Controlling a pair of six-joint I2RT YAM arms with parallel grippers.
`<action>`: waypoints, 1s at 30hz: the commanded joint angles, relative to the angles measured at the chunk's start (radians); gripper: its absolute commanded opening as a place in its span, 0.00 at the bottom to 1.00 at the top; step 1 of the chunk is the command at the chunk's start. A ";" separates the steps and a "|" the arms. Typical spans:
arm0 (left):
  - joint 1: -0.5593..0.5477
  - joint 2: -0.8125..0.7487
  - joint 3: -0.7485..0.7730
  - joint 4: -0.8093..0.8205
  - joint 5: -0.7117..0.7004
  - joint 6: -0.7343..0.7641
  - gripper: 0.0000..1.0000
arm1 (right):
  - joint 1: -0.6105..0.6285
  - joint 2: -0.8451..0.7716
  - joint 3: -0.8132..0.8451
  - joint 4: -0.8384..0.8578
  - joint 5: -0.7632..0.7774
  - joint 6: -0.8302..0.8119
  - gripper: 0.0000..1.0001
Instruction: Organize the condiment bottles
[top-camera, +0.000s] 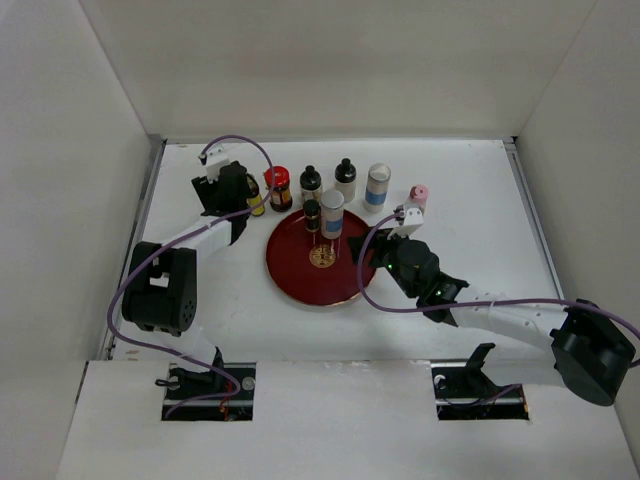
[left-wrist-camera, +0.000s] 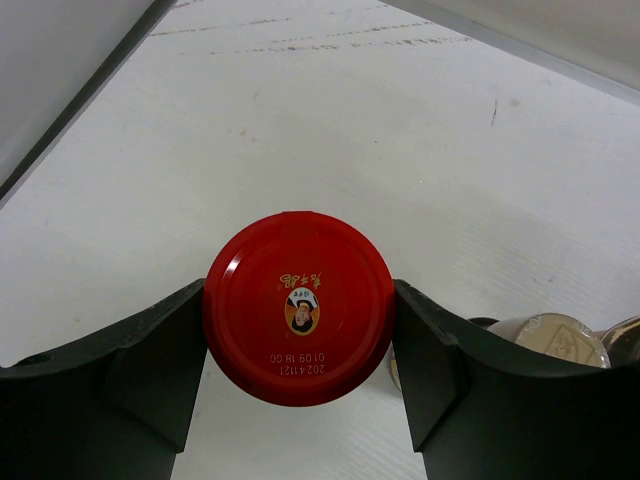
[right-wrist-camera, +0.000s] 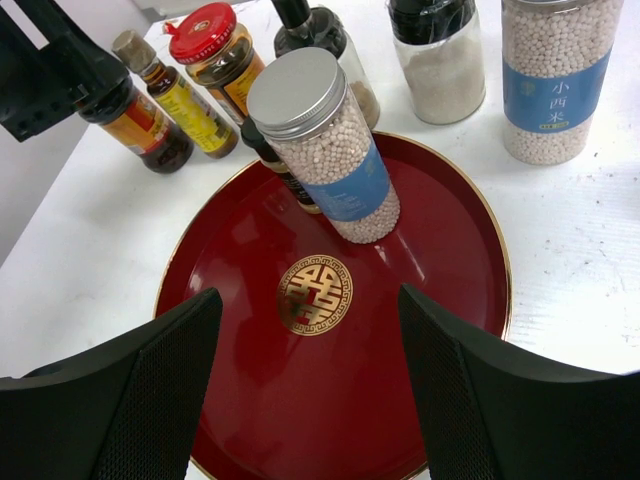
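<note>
A red-lidded jar (top-camera: 277, 187) stands left of the plate, with a yellowish bottle (top-camera: 256, 203) beside it. In the left wrist view a second jar's red lid (left-wrist-camera: 298, 308) lies between my left gripper's fingers (left-wrist-camera: 160, 360), rim level with both inner faces. My left gripper (top-camera: 248, 191) is closed on this second jar, left of the first. Two black-capped bottles (top-camera: 311, 181) (top-camera: 345, 180), a white-and-blue cylinder (top-camera: 377, 186) and a pink-capped bottle (top-camera: 419, 195) stand behind the plate. A silver-lidded bead jar (right-wrist-camera: 330, 150) and a small dark bottle (top-camera: 312, 215) stand on the plate. My right gripper (right-wrist-camera: 310, 300) is open above it.
The large dark-red plate (top-camera: 300, 275) with a gold centre (right-wrist-camera: 314, 293) lies mid-table. A dark sauce jar is in the left gripper. White walls close in the left, back and right sides. Purple cables loop over both arms.
</note>
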 joint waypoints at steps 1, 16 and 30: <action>0.008 -0.047 -0.010 0.063 -0.047 0.013 0.38 | 0.007 0.003 0.004 0.058 -0.011 -0.001 0.75; -0.327 -0.559 -0.196 -0.040 -0.222 0.083 0.31 | -0.002 -0.021 -0.010 0.057 -0.017 0.004 0.76; -0.542 -0.357 -0.145 0.055 -0.055 -0.021 0.31 | -0.072 -0.089 -0.045 0.052 -0.008 0.019 0.76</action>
